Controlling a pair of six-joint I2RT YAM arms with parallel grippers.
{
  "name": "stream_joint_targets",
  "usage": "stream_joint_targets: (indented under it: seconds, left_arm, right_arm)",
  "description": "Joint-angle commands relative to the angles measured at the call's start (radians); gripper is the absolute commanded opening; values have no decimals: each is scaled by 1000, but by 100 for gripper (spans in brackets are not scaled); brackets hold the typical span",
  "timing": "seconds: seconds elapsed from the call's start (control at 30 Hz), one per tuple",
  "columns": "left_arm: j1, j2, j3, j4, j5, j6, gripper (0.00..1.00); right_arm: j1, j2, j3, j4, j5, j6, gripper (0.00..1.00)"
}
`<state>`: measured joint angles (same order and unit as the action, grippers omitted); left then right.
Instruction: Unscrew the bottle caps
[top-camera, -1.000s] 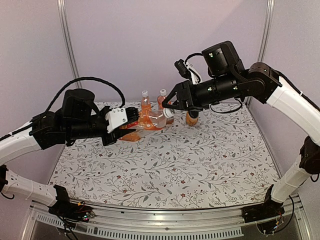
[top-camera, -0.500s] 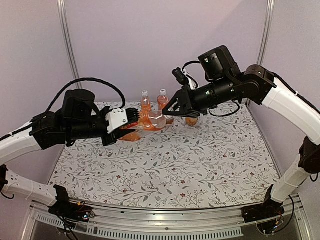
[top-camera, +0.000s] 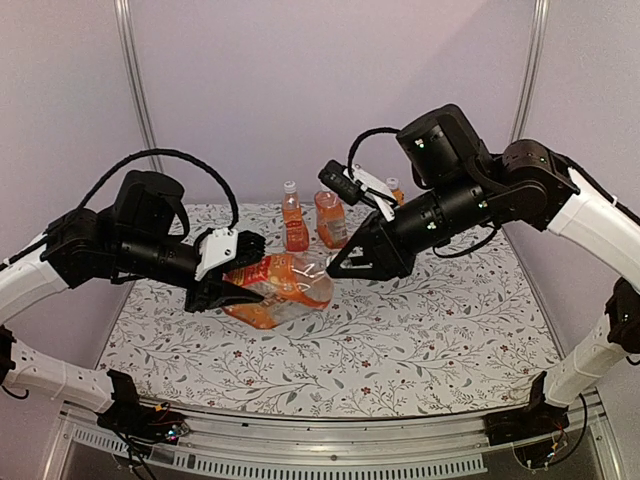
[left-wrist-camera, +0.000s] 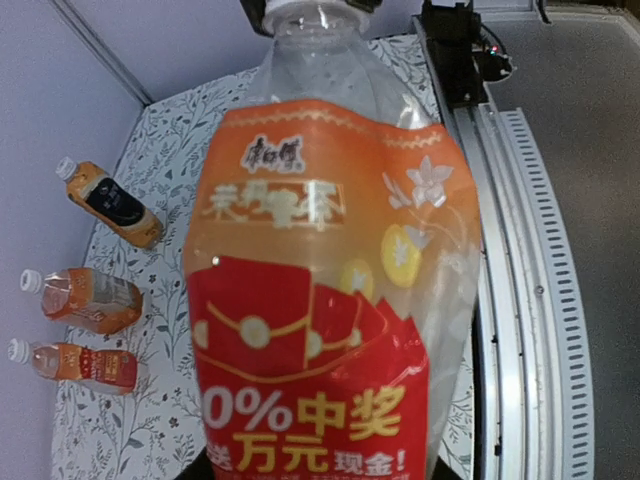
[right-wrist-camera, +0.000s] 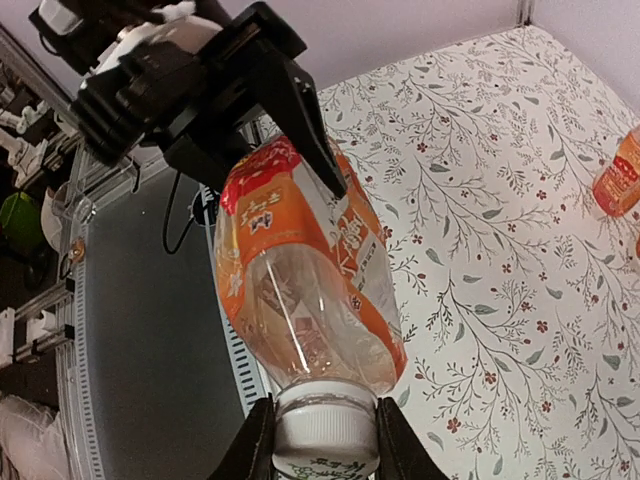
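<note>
A large clear bottle (top-camera: 280, 290) with an orange and red label lies level above the table. My left gripper (top-camera: 232, 285) is shut on its lower body. The bottle fills the left wrist view (left-wrist-camera: 320, 300) and hides my fingers there. My right gripper (top-camera: 335, 268) is shut on its white cap (right-wrist-camera: 325, 430), one dark finger (right-wrist-camera: 255, 445) on each side. The bottle (right-wrist-camera: 300, 270) runs from the cap up to the left gripper (right-wrist-camera: 250, 90). Three smaller capped orange bottles stand at the back: one (top-camera: 294, 220), a second (top-camera: 330, 218), and a third (top-camera: 397, 190) partly hidden behind the right arm.
The floral tablecloth (top-camera: 400, 330) covers the table. The metal front rail (left-wrist-camera: 520, 300) runs along the near edge. The three small bottles show at the left of the left wrist view (left-wrist-camera: 85, 300). Walls and corner posts (top-camera: 135, 90) close the back.
Both arms have brought the large bottle forward, away from the standing bottles. The right gripper stays at the cap end and the left gripper on the body.
</note>
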<state>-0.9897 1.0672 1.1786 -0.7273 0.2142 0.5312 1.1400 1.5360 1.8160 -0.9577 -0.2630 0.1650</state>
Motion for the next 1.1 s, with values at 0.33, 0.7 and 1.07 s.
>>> stream_joint_targets:
  seconds: [0.33, 0.7, 1.07]
  left_arm:
    - [-14, 35, 105, -66, 375, -60, 8]
    - [17, -8, -15, 139, 52, -107, 7]
    - [16, -14, -87, 267, -198, -31, 8]
  right_arm:
    - [131, -8, 75, -116, 98, -846, 0]
    - [116, -150, -99, 164, 302, -546, 99]
    - [-42, -82, 28, 37, 239, 126, 94]
